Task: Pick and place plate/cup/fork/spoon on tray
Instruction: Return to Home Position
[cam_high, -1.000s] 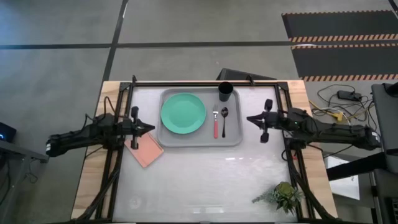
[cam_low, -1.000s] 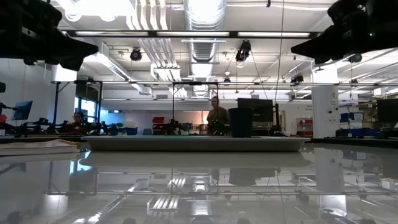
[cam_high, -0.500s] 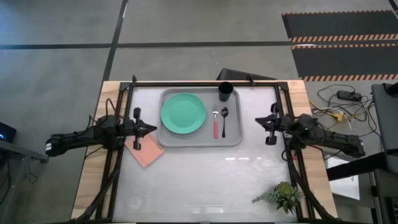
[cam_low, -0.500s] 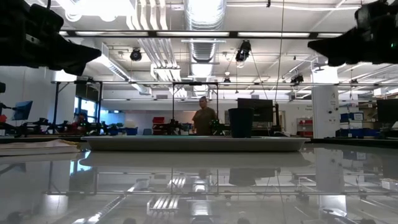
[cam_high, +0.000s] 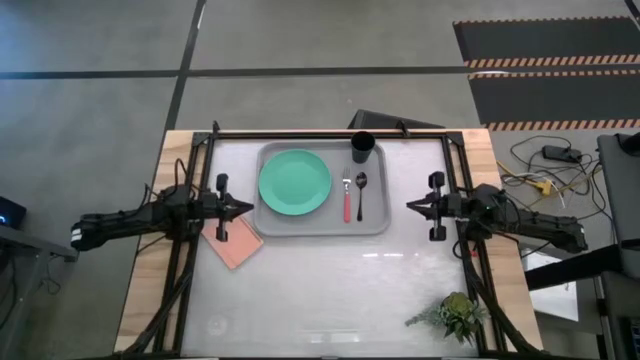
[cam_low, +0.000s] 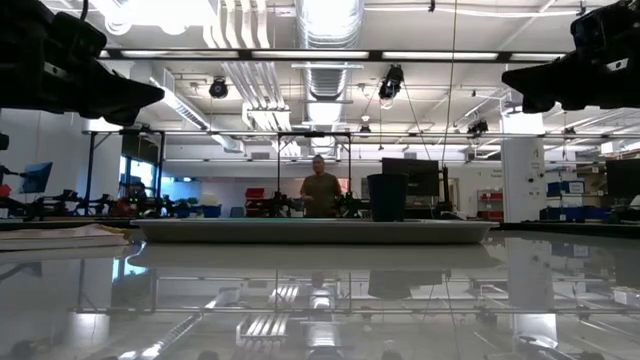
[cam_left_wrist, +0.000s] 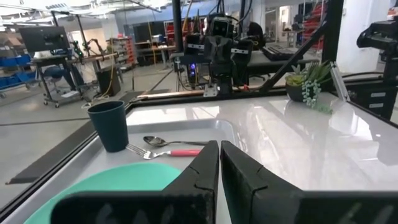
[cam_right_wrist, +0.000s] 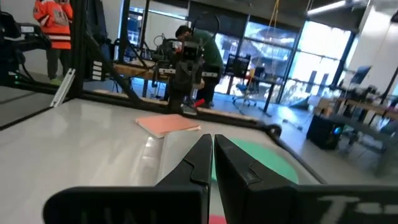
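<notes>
On the far middle of the tabletop (cam_high: 330, 285) sits the tray (cam_high: 300, 224), and everything of the task lies on it. The plate (cam_high: 295, 181) fills its left part. The cup (cam_high: 362, 147) stands upright in its far right corner. The fork (cam_high: 347, 200) and the spoon (cam_high: 361, 193) lie side by side to the right of the plate, fork on the left and spoon on the right, heads toward the far side, just on the near side of the cup.

My left gripper (cam_high: 243, 208) hangs above the tabletop just off the tray's left edge, over the far corner of a salmon-pink pad (cam_high: 236, 242), pointing right toward the tray. Its fingers (cam_left_wrist: 205, 171) are pressed together and hold nothing. My right gripper (cam_high: 410, 207) hangs off the tray's right edge, pointing left, fingers (cam_right_wrist: 200, 155) likewise together and empty (the low view shows both raised well clear of the surface). A small green plant (cam_high: 455, 315) sits at the near right corner of the tabletop. A person (cam_low: 321, 190) stands in the room beyond.
</notes>
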